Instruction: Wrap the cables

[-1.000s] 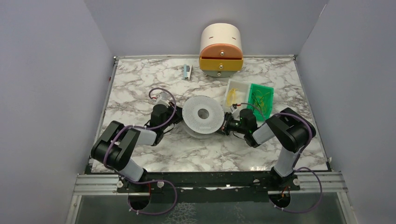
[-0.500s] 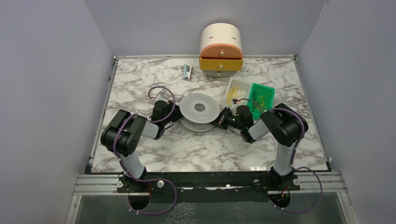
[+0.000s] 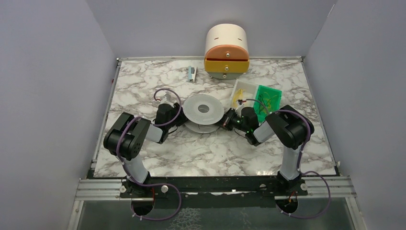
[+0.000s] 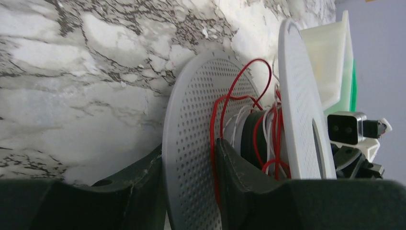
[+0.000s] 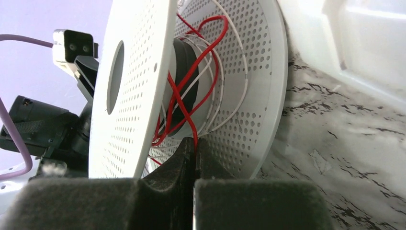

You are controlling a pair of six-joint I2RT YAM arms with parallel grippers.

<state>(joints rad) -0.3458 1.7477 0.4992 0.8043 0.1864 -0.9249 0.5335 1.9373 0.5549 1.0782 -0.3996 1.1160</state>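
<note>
Spool [image 3: 214,113] from above, cables [image 5: 181,98] only in wrist views, right hand [image 5: 195,142] pinching them, left hand [image 4: 189,154] spread.

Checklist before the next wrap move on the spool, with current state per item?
1. right gripper pinching the red cables: ok, a strand runs into the closed fingertips.
2. left gripper holding the spool: cannot tell. Its jaws straddle the lower flange, and the views don't show whether they clamp it.
3. Cables snug on the hub: not ok, loose red loops stand off it between the flanges.
4. Red free of the white wire: not ok, they cross on the hub.
5. Spool clear of the white bin: ok, though the wall sits close beside the flange.
</note>
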